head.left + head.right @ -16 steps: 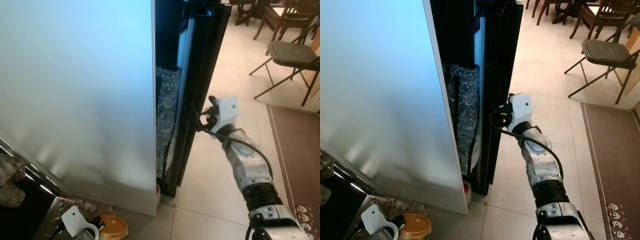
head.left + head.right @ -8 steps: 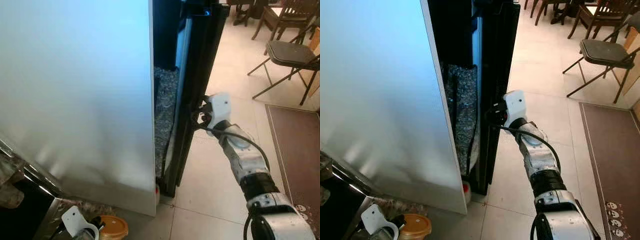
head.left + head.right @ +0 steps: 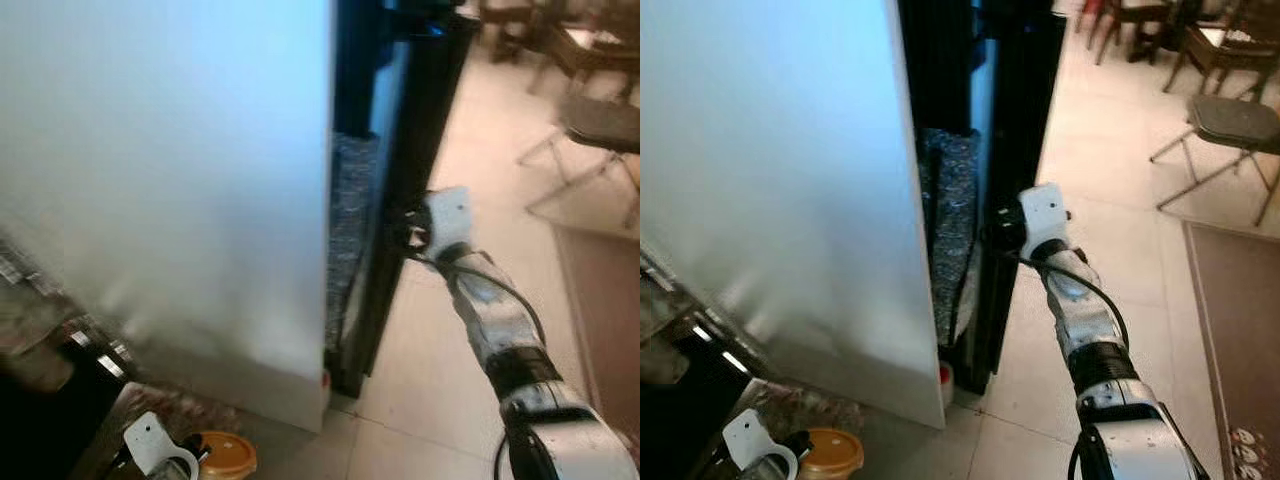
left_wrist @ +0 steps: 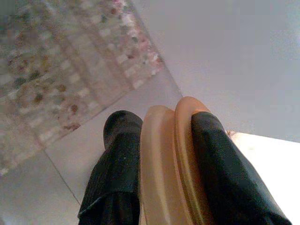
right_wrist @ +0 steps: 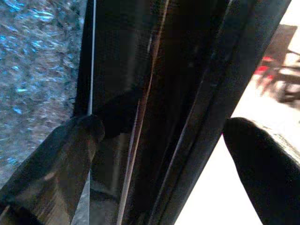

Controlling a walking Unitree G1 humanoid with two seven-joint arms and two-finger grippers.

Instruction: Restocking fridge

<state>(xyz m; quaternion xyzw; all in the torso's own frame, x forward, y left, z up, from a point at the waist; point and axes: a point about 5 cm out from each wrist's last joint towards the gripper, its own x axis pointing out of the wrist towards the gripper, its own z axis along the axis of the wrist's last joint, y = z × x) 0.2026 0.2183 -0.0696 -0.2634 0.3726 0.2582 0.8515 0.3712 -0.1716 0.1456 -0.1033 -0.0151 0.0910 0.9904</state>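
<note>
The robot stands at the side of the fridge [image 3: 790, 200], beside a pale panel that takes up most of the head views. The black fridge door [image 3: 1025, 150] is shut, its free edge running top to bottom as a tall vertical strip straight ahead of the right hand [image 3: 1005, 228]. That edge is what the next move seems to depend on: it lies directly in front of the right hand, with the long axis upright, and the right arm is the one near it.

The right arm reaches forward, nearly straight, wrist raised to about mid-height of the door. In the right wrist view the two black fingers [image 5: 51, 154] are spread apart, one on the side of the door edge [image 5: 187, 103] toward the grey speckled surface [image 5: 37, 61], the other on the outer, floor side. So the hand straddles the edge without clamping it; whether a finger touches the door cannot be told.

The left hand [image 4: 164, 178] hangs low by the robot's side, its fingers pinching an orange lidded container [image 4: 168, 154] edge-on above the tiled floor [image 4: 70, 154]. That container, also seen at the bottom of the head view, is likely what goes into the fridge, and it is well apart from the door. A folding chair [image 3: 1230, 125] stands farther off on the floor.
</note>
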